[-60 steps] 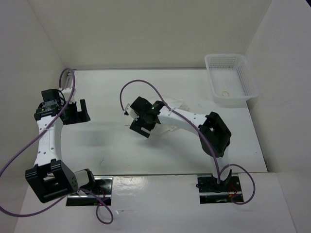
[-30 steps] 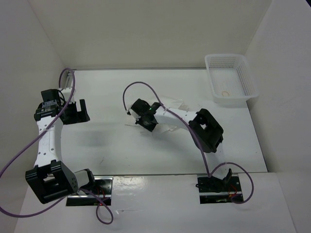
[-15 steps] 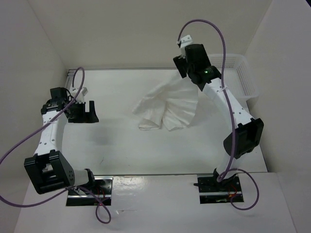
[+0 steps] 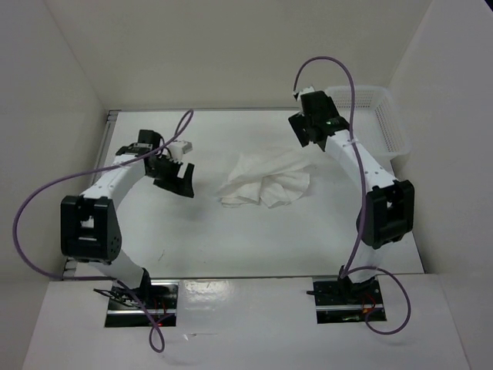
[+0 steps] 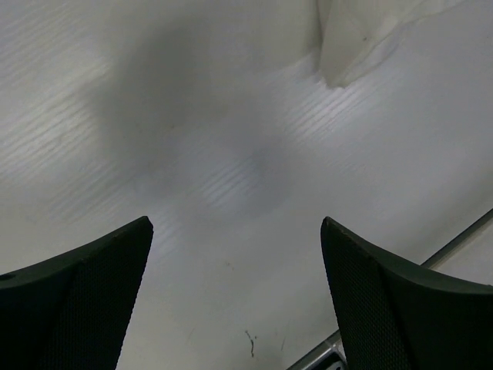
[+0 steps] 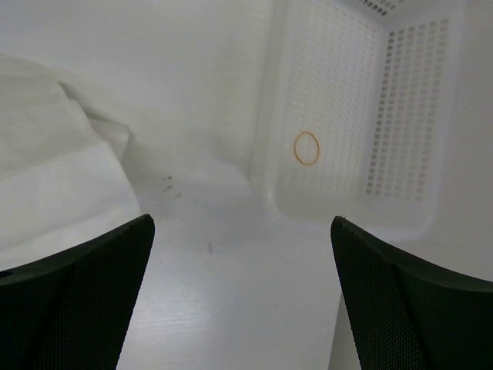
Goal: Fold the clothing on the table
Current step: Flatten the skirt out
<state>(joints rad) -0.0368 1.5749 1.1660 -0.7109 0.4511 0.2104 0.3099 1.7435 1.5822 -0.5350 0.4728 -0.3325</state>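
Clothing (image 4: pixel 266 186) lies on table (image 4: pixel 231 239), approx mid, a bit right of centre. White, thin, in a crumpled heap, not flat. Several layers overlap w/ soft folds. One flap runs up-right toward R claw (image 4: pixel 304 135); a lower-left corner points toward L claw (image 4: pixel 183 183). Neither claw touches it.

L claw: jaws wide, nothing between them, just left of the heap. L wrist view shows bare table between the fingers (image 5: pixel 85 270). R claw: jaws wide too, empty, between heap and basket (image 4: pixel 389 127).

Hard to see: pleats can't be made out from top view, white on white. L wrist cam gets only one cloth corner (image 5: pixel 362 35), cut off at the top edge. R wrist cam shows a folded part (image 6: pixel 54 177), cut off at the left edge and partly behind a finger. Basket is partly behind R arm from above. It holds a thin ring (image 6: pixel 306 147); can't tell what it is.
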